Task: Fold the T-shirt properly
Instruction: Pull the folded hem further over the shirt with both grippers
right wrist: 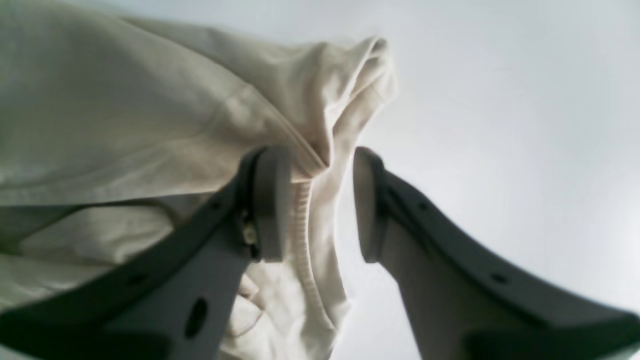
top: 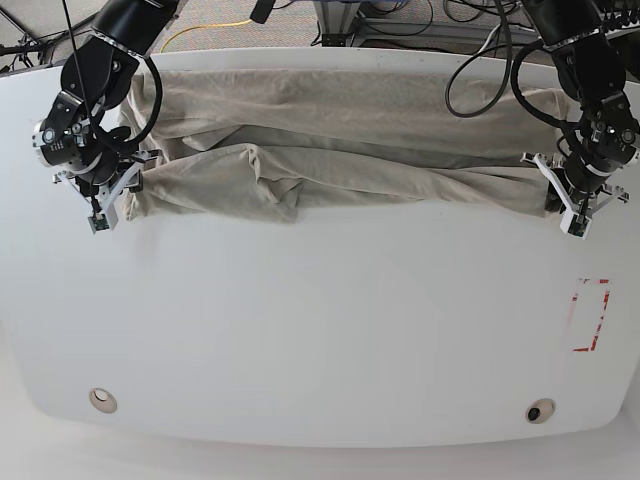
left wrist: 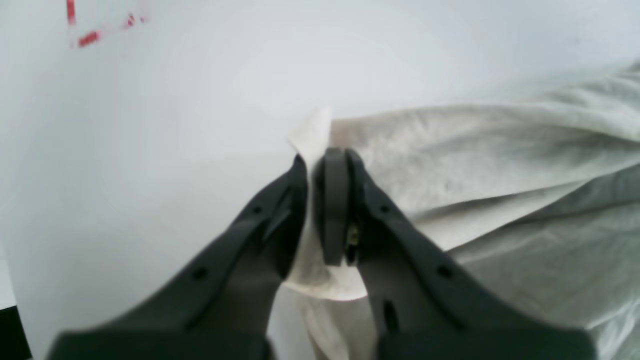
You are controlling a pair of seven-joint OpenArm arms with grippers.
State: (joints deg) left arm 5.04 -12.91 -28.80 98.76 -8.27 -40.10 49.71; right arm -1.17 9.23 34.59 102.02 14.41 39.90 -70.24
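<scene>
The T-shirt (top: 340, 150) lies stretched sideways across the far half of the white table (top: 320, 330), gathered into long horizontal folds, with one fold doubled over near its middle. Both arms work at its two ends.

The left gripper (left wrist: 320, 165) sits at the end of the T-shirt (left wrist: 475, 165) nearest the red marking (top: 590, 315) on the table. Its jaws are pressed together on a thin edge of the cloth, which pokes up as a small pale tip above the pads and bunches out below them. In the base view this gripper (top: 570, 205) stands at the shirt's edge with the fabric drawn taut toward it.

The right gripper (right wrist: 320, 200) is at the opposite end of the T-shirt (right wrist: 150, 115). Its jaws stand apart with a clear gap; a ribbed hem of the cloth runs down through that gap, lying against one pad while the other pad is clear of it. In the base view the right gripper (top: 112, 200) hangs at the shirt's corner, just beside the bunched fabric.
</scene>
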